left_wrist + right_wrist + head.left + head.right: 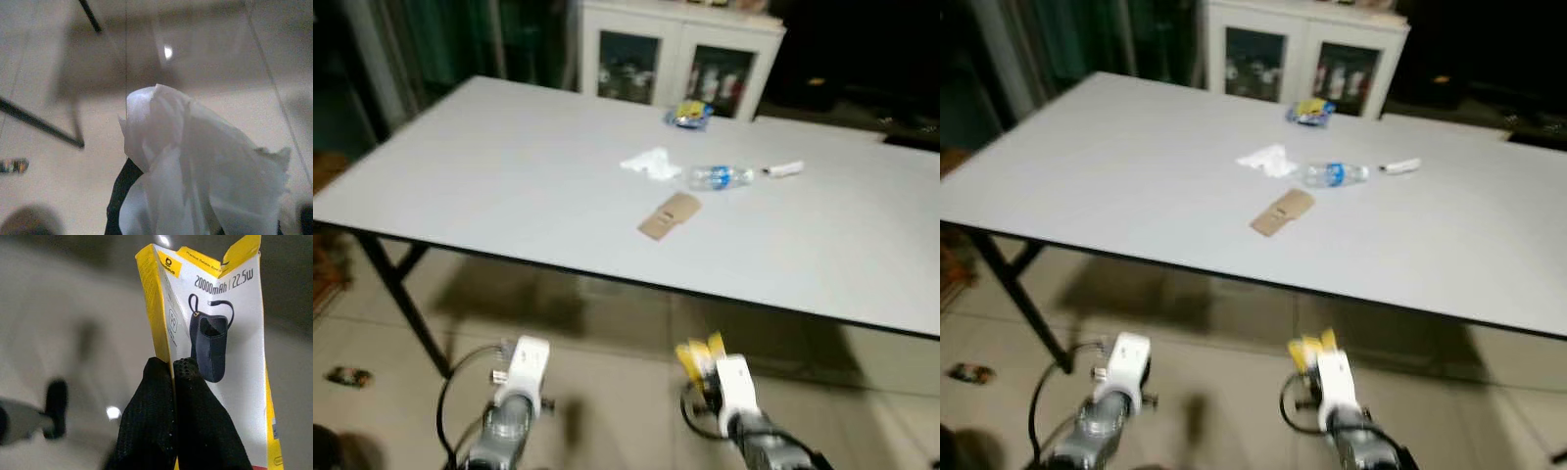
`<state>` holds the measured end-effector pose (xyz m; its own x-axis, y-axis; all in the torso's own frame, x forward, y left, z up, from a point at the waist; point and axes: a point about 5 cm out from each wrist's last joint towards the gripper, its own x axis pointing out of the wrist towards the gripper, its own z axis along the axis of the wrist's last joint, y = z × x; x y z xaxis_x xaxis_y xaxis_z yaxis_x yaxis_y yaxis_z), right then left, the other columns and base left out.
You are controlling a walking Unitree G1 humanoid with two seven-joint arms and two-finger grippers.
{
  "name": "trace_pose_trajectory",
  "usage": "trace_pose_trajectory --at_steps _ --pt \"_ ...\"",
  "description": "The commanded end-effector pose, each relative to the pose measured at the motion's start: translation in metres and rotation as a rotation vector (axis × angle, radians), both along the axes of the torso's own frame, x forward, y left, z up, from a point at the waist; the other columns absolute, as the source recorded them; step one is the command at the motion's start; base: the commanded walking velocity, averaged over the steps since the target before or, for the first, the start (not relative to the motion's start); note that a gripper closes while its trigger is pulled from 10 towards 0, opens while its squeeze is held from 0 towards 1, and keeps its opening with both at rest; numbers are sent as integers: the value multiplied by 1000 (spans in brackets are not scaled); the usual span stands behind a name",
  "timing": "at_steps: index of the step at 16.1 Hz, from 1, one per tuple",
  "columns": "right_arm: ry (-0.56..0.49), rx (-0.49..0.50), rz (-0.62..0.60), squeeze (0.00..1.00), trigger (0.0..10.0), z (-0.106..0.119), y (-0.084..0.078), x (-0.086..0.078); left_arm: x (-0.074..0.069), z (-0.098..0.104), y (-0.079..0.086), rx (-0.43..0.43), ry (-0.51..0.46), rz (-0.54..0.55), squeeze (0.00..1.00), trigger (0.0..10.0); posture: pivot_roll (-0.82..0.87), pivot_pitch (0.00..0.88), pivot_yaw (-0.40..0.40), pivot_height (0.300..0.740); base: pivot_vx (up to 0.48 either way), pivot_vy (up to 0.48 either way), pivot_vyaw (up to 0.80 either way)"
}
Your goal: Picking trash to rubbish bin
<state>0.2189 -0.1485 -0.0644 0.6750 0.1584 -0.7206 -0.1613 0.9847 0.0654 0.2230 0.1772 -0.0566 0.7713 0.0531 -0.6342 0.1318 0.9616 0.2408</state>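
Two loads carried: left gripper (146, 215) jaws pinching crumpled tissue (195, 171), right gripper (173, 377) jaws clamping yellow box (215, 333); thin edge-grip risks box slipping.

A wide pale grey surface (509, 186) with a thin dark edge is spanning the room, standing on black angled legs (403, 299) and casting a broad shadow over the beige tiled floor (607, 343). Behind it a white cabinet (675, 54) with two glass doors is standing against a dark background, its shelves holding what may be bottles or jars. The far corners are lying in darkness, and a bright spot of light is glinting on the tiles (167, 51).
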Motion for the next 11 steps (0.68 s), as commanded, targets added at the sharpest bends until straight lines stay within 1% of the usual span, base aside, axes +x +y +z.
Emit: trace_pose_trajectory --at_steps 1,3,5,8,11 --pt "-17 17 -5 0 10000 1 -2 1 1 0 -3 -12 3 -25 0 10000 32 0 -85 740 0 0 0" --pt "-30 32 -5 0 10000 3 -1 3 -2 -2 -4 -11 20 -31 0 10000 31 8 -88 740 0 0 0" --pt "-33 37 -26 0 10000 3 -3 5 -3 -4 -4 -21 33 -14 0 10000 31 12 -87 740 0 0 0" --pt "-31 44 -46 0 10000 3 -4 5 -4 -5 -3 -21 41 -19 0 10000 28 11 -83 740 0 0 0" --pt "-49 73 -78 0 10000 4 -4 5 -5 -6 -4 -25 48 -19 0 10000 30 9 -80 740 0 0 0"
